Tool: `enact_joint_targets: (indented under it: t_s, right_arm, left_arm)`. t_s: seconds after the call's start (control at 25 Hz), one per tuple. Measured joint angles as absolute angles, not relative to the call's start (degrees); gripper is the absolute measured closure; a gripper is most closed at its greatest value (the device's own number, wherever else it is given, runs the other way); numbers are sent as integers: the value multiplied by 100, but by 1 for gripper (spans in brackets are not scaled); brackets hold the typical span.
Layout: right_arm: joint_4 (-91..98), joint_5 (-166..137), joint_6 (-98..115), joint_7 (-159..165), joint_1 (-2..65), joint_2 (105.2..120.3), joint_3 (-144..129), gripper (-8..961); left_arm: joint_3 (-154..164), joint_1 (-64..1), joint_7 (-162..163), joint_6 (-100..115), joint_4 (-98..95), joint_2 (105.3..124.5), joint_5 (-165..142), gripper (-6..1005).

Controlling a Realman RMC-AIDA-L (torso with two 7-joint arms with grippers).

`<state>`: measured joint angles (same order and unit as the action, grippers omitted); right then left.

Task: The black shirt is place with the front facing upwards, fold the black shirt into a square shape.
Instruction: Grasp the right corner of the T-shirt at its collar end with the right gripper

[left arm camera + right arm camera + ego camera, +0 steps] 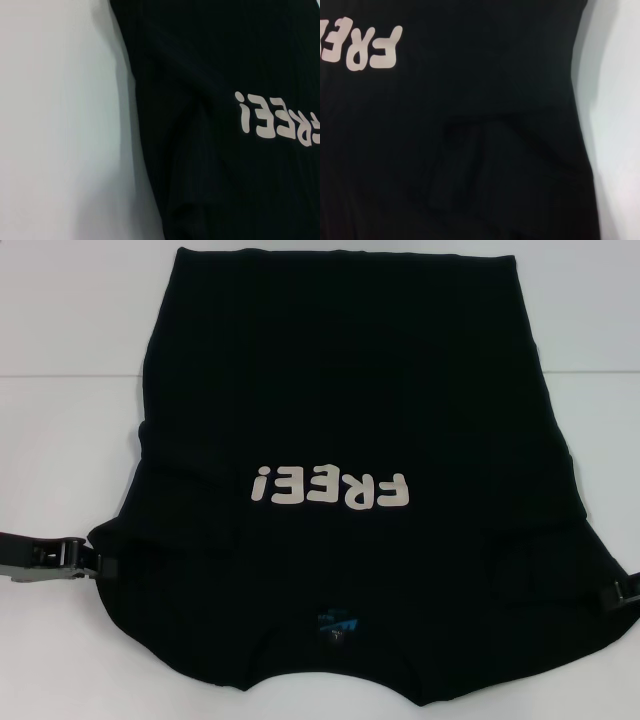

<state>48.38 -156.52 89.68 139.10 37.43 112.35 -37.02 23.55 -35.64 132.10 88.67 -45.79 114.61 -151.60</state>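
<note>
The black shirt (pixel 340 390) lies flat, front up, with its collar end nearest me. Its pale "FREE!" lettering (pixel 332 487) reads upside down and the blue neck label (pixel 337 625) shows near the collar. My left gripper (pixel 100 563) sits at the shirt's left shoulder edge, against the cloth. My right gripper (pixel 612 593) sits at the right shoulder edge. The left wrist view shows the shirt (pixel 225 175) and part of the lettering (pixel 277 117). The right wrist view shows the shirt (pixel 470 125), the lettering's end (pixel 365 47) and a folded crease of cloth.
The shirt rests on a white table (pixel 60 360), which shows bare on both sides of the cloth, also in the left wrist view (pixel 60 125) and the right wrist view (pixel 620 100). The shirt's hem reaches the far edge of view.
</note>
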Motion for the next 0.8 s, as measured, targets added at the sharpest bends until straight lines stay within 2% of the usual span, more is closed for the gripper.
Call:
enact_joint_targets:
  t_s: [0.44, 0.8]
  right_arm:
    - [4834, -15659, 8858, 13930, 3703, 11173, -3780, 161]
    - [4831, -15662, 8759, 13938, 3703, 11221, -3951, 164]
  left_arm:
    - [2356, -3573, 13209, 8861, -4579, 11454, -15114, 932]
    - [2362, -3586, 13210, 8855, -4579, 11452, -15108, 926]
